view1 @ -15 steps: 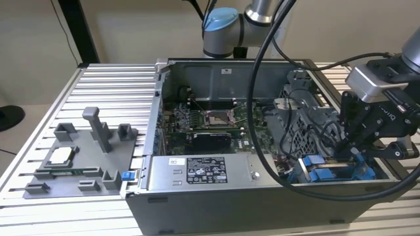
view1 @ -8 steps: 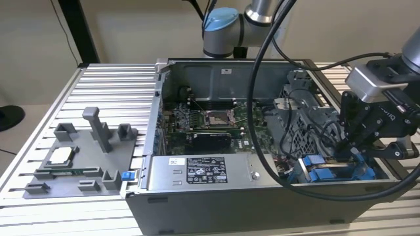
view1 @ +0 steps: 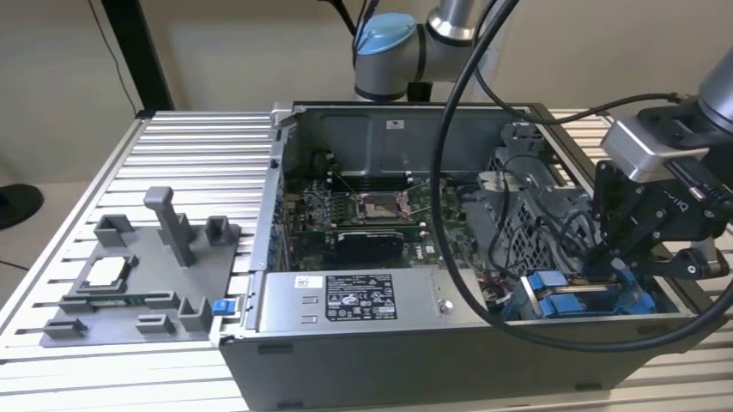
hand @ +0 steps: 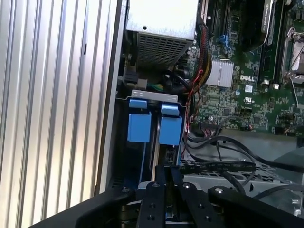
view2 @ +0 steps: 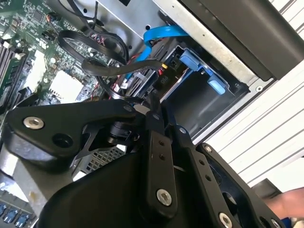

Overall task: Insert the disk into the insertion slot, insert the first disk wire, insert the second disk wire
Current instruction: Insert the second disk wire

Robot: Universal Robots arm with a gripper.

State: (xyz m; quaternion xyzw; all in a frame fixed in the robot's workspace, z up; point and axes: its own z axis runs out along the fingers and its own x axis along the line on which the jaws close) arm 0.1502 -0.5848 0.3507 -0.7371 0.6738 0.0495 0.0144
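My gripper [view1: 613,262] hangs just above the slot [hand: 154,142] in the computer case [view1: 458,360], fingers pressed together on nothing I can make out; I judge the disk [hand: 148,128] already seated below me, wires unsettled.

Ribbed aluminium table top [view1: 172,163]: bare metal, matt silver, grooved in long parallel slats.
Grey moulded fixture tray [view1: 126,292]: plastic, matt, smooth.
Open computer case of grey sheet metal [view1: 378,137]: dull, smooth inner wall.
Grey power-supply box with a paper label [view1: 343,300]: brushed-looking metal; the label slightly glossy black and white; its end in the first wrist view perforated.
Green circuit board [hand: 237,95]: lacquered, faintly shiny.
Bright blue tabs of the insertion slot [hand: 154,123]: smooth plastic, soft sheen.
Black gripper [view2: 156,118]: matt metal links with bright steel screws.
Black cables [view2: 99,57]: smooth, glossy sheathing.
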